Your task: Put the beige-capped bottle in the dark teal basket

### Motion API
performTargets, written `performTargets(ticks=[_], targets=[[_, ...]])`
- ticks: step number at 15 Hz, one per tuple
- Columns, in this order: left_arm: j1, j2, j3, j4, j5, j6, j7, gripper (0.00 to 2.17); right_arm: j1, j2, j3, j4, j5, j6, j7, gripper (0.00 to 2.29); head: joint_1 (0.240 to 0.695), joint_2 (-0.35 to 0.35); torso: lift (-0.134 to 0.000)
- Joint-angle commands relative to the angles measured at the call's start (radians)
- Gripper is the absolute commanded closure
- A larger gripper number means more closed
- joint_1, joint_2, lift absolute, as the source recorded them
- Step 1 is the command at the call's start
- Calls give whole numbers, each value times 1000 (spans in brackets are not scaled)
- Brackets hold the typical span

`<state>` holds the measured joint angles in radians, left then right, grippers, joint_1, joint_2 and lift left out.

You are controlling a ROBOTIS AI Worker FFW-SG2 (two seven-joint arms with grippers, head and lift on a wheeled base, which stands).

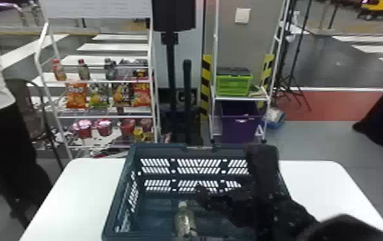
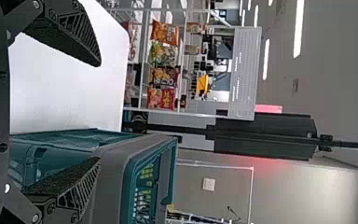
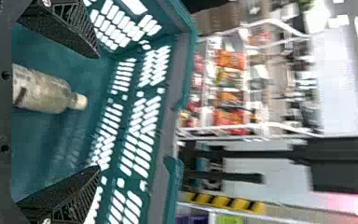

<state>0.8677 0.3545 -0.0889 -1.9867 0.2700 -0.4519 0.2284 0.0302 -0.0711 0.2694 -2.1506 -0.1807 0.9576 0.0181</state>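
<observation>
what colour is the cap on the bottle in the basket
Beige; the cap shows best in the right wrist view.

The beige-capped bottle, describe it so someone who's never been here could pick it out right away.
On the white table sits a big dark teal basket with slotted walls. Inside it is a pale, murky-looking bottle. Its light beige cap sets it apart from the two red-capped bottles on the white rack behind.

Black right arm (image 1: 288, 211), dark left end effector (image 2: 99, 112), lattice-sided wedge-shaped fingers (image 2: 78, 23), rough pads (image 2: 65, 176), silver screws (image 2: 36, 218)
</observation>
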Motion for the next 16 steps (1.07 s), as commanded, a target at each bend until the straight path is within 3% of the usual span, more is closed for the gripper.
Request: performTargets(ticks=[1, 4, 9, 16], targets=[[-1, 0, 0, -3, 0, 0, 0, 174, 166, -55, -56, -94, 0, -197, 0, 39, 499, 0, 0], [-4, 0, -2, -7, 0, 3, -1, 174, 376, -88, -130, -126, 0, -550, 19, 39, 499, 0, 0], [-6, -2, -5, -17, 0, 3, -3, 174, 631, -85, -194, -78, 0, -952, 28, 39, 499, 0, 0], [-12, -3, -9, -30, -2, 19, -3, 174, 786, -70, -217, -3, -10, -1142, 33, 43, 499, 0, 0]])
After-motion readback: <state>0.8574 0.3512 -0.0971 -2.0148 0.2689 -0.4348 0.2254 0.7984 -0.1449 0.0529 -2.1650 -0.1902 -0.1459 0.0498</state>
